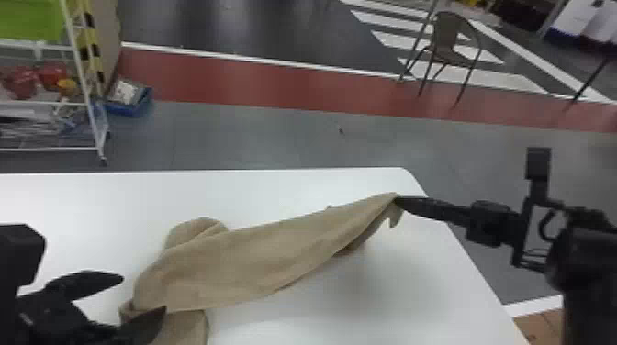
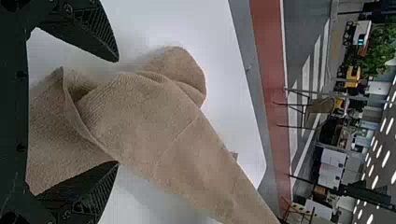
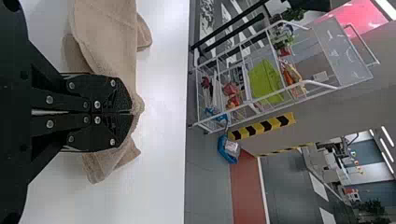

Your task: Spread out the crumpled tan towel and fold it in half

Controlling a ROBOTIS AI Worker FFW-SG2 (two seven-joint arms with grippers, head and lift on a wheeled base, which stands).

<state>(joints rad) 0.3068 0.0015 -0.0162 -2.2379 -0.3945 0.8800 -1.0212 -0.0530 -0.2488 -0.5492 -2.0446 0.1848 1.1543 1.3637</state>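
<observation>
The tan towel (image 1: 257, 257) stretches slantwise over the white table (image 1: 114, 197), bunched at its left end and drawn to a raised point at the right. My right gripper (image 1: 398, 200) is shut on that point; in the right wrist view the right gripper (image 3: 131, 112) pinches the towel (image 3: 109, 37) between closed fingers. At the bunched end, my left gripper (image 1: 143, 293) stands open. In the left wrist view the left gripper (image 2: 116, 112) has its fingers wide apart, with folds of the towel (image 2: 140, 116) lying between and beyond them.
The table's far edge and rounded right corner lie beyond the towel. Past the table stand a white wire rack (image 1: 87, 82) at the left, a blue bin (image 1: 131, 108) on the floor, and a chair (image 1: 450, 46) at the back right.
</observation>
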